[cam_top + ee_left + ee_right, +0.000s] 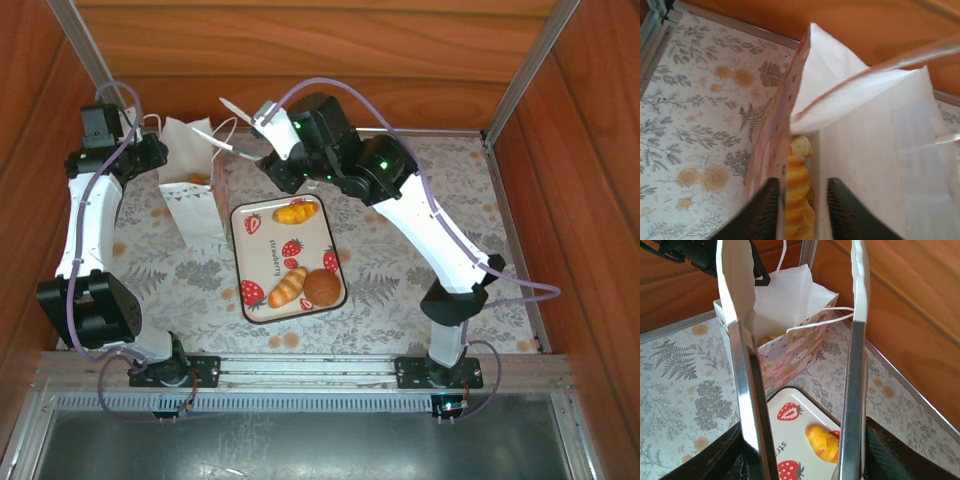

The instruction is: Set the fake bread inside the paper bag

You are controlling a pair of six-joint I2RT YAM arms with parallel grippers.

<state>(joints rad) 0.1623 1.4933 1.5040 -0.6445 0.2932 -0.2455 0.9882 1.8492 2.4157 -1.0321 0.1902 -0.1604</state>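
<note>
The left end effector hung over the paper bag's mouth, fingers partly apart high above a striped pastry lying inside. Neither pad touched the pastry. The bag stood upright near the back left of the counter, close to the wooden wall. Its thin paper would likely buckle or tip under a nudge, and its cord handle could snag a finger.

Just right of it, the tray carried a yellow twist, a long roll and a round bun. They looked light, firm and somewhat glossy, so a pinch across the middle of each would probably hold best.

The right end effector hovered near the bag with its long fingers spread and empty. The tray's raised rim called for a lift before moving across, and the counter to the right offered open room.
</note>
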